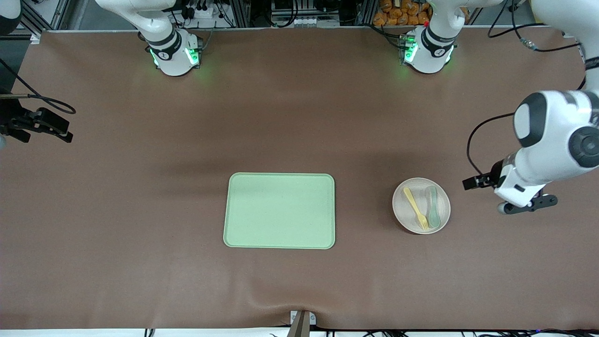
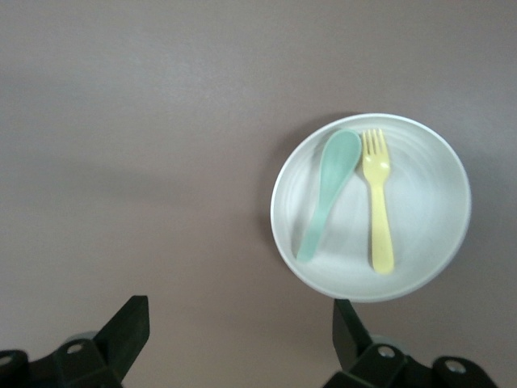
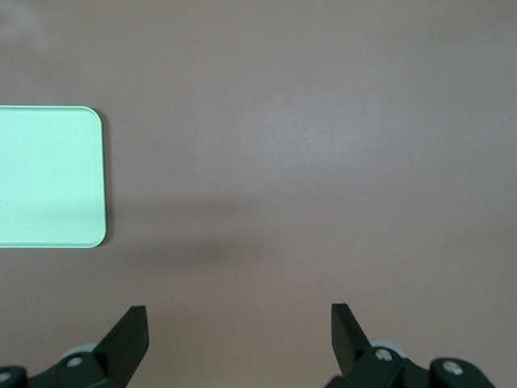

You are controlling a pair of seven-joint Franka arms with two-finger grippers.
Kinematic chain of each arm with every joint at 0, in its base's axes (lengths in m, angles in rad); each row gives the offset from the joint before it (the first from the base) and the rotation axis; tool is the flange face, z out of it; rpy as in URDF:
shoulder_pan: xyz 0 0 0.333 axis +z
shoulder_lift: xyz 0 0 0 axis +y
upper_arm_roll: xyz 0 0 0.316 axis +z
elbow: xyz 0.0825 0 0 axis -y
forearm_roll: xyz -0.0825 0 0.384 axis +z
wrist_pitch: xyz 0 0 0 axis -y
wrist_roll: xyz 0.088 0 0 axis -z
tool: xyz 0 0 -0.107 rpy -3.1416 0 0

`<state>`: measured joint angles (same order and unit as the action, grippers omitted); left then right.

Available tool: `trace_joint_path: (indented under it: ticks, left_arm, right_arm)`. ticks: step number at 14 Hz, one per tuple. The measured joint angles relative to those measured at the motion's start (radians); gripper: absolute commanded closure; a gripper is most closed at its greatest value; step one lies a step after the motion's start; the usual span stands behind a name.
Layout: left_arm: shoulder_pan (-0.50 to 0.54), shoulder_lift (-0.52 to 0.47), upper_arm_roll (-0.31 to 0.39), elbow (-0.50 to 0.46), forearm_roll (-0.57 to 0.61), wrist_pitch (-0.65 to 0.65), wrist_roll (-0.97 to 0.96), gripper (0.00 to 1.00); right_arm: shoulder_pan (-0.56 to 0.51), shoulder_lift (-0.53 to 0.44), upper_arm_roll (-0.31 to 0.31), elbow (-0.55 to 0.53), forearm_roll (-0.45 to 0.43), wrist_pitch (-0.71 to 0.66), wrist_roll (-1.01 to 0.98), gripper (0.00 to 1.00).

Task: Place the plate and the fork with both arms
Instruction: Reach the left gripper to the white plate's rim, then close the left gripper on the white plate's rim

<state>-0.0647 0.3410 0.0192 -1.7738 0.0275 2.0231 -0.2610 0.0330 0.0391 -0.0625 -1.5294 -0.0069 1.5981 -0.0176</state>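
Nothing looked done yet: the green tray [image 1: 280,210] lay bare mid-tabletop. The plate [image 1: 442,220] sat toward the left arm's end, carrying the fork [image 1: 415,207] and a teal spoon [image 1: 433,207] side by side. The left gripper [image 2: 238,339] hung wide over bare cloth beside the plate; the right gripper [image 3: 238,339] waited wide over bare cloth too.
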Motion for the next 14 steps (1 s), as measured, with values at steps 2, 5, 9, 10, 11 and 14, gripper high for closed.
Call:
trace_joint_path:
  ticks: [2, 5, 9, 10, 11, 14]
  left_arm:
    - [0.010, 0.032, 0.000, -0.058, -0.007, 0.104, -0.011, 0.00]
    - [0.024, 0.070, 0.000, -0.124, -0.017, 0.227, -0.011, 0.00]
    - [0.024, 0.127, -0.001, -0.136, -0.147, 0.276, -0.012, 0.00]
    - [0.024, 0.139, -0.001, -0.137, -0.162, 0.286, -0.012, 0.00]
    - [0.025, 0.150, -0.001, -0.137, -0.169, 0.295, -0.012, 0.00]
    - [0.034, 0.176, 0.000, -0.137, -0.172, 0.318, -0.012, 0.06]
  right_arm:
    - [-0.001, 0.000, -0.001, 0.000, 0.000, -0.002, 0.000, 0.00]
    - [-0.004, 0.000, -0.001, 0.000, 0.004, -0.003, 0.000, 0.00]
    - [-0.009, 0.000, -0.001, 0.000, 0.006, -0.003, 0.000, 0.00]
    - [-0.009, 0.000, -0.001, 0.000, 0.006, -0.003, 0.000, 0.00]
    - [-0.010, 0.000, -0.001, 0.000, 0.006, -0.003, 0.000, 0.00]
    - [-0.010, 0.000, -0.001, 0.000, 0.006, -0.003, 0.000, 0.00]
